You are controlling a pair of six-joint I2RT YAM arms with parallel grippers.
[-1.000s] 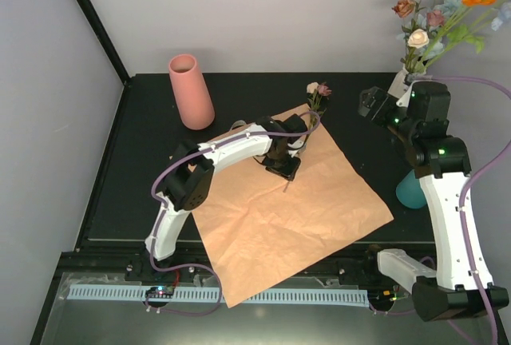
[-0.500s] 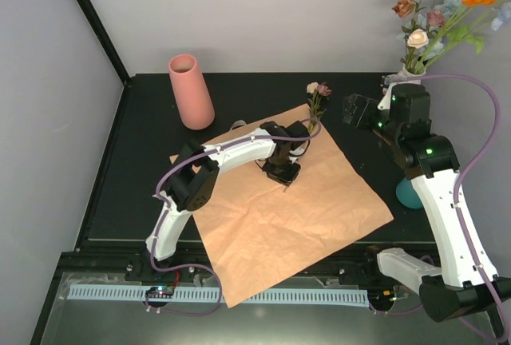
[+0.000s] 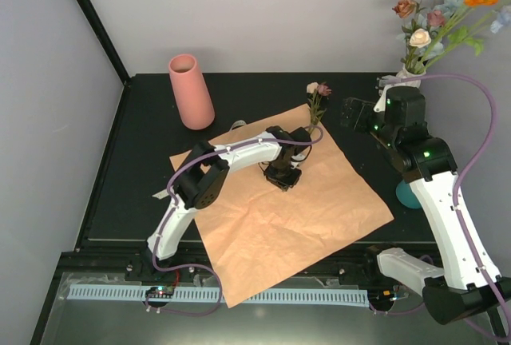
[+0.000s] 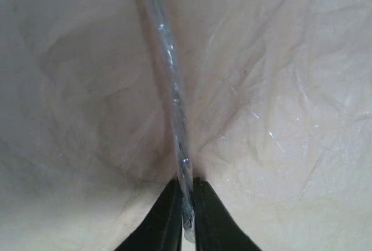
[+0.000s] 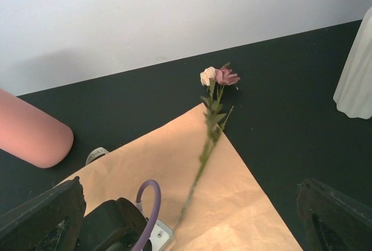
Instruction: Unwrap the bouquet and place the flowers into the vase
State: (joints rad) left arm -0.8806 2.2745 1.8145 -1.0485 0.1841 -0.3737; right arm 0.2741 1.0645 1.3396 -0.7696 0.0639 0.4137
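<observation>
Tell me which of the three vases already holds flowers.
The white ribbed vase at the back right: flowers rise from its neck. The pink cylinder vase shows none, nor does the teal vase, half hidden by the right arm.

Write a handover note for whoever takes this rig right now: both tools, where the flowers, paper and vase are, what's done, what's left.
Left tool: closed on the stem of the one flower lying on the paper; its blooms lie past the paper's far corner.
Right tool: open and empty, hovering between that flower and the white vase.
Done: the paper is unwrapped and spread flat; the other flowers stand in the white vase.
Left: lift this last flower and put it in the vase.
</observation>
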